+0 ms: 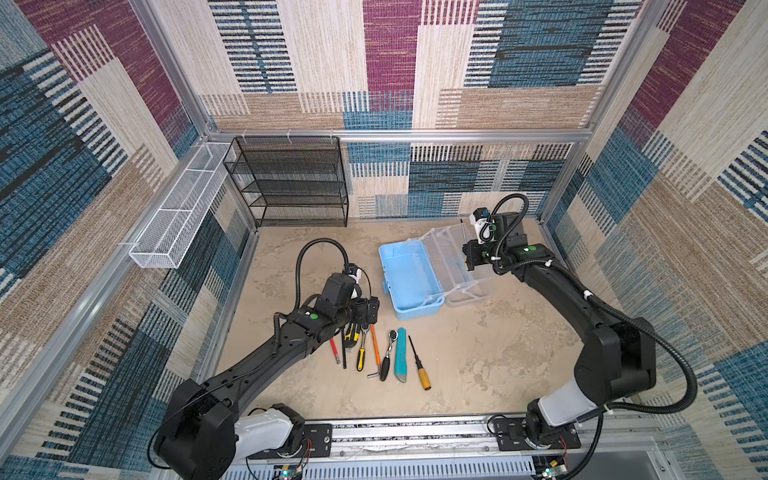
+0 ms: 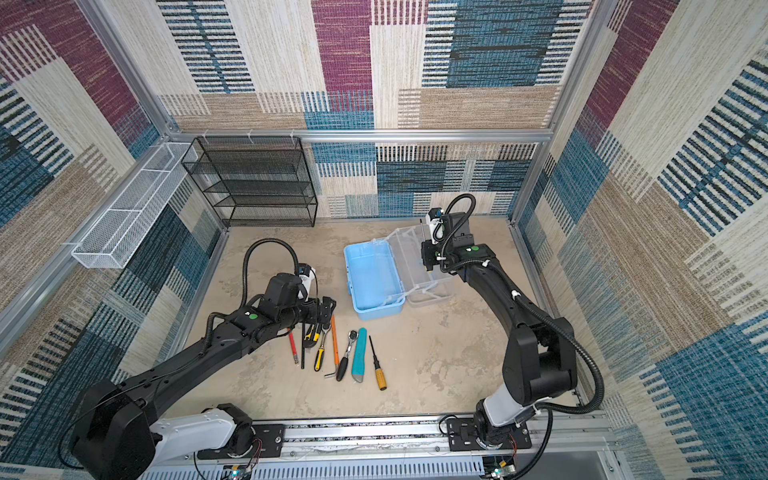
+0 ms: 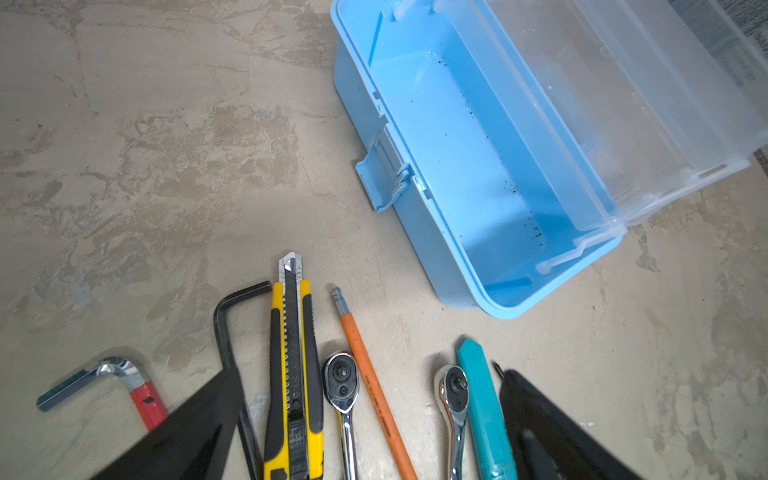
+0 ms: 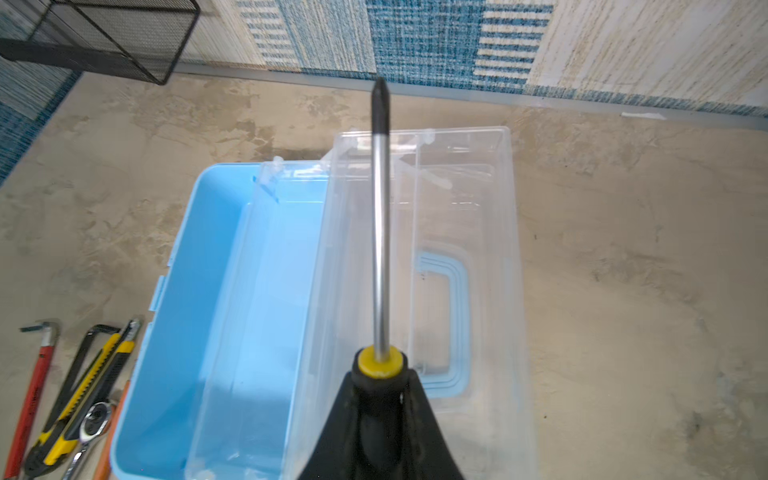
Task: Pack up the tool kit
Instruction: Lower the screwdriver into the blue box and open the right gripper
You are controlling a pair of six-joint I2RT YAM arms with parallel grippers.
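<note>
Light-blue toolbox (image 1: 409,282) sits open and empty, clear lid (image 1: 452,254) folded back. Hex keys (image 3: 224,328), utility knives (image 3: 293,374), ratchets (image 3: 343,384) and an amber-handled screwdriver (image 1: 424,374) lie side by side nearby; a black-handled screwdriver (image 4: 380,232) is held above the lid.

The worktop (image 3: 166,145) looks like matt, mottled beige plaster, slightly rough. The toolbox (image 3: 457,145) is smooth light-blue plastic with a soft sheen, specked with dark grit inside. Its lid (image 3: 602,83) is clear, faintly frosted plastic. The ratchets (image 3: 341,380) are glossy chromed metal, and the black hex key (image 3: 224,328) is dull dark metal. The yellow utility knife (image 3: 293,374) is plastic with matt black grips and a bright metal blade. The screwdriver (image 4: 380,249) has a satin metal shaft and a matt black tip. The walls (image 1: 415,62) are coarse woven cloth. The rack (image 1: 291,178) is black wire mesh.
</note>
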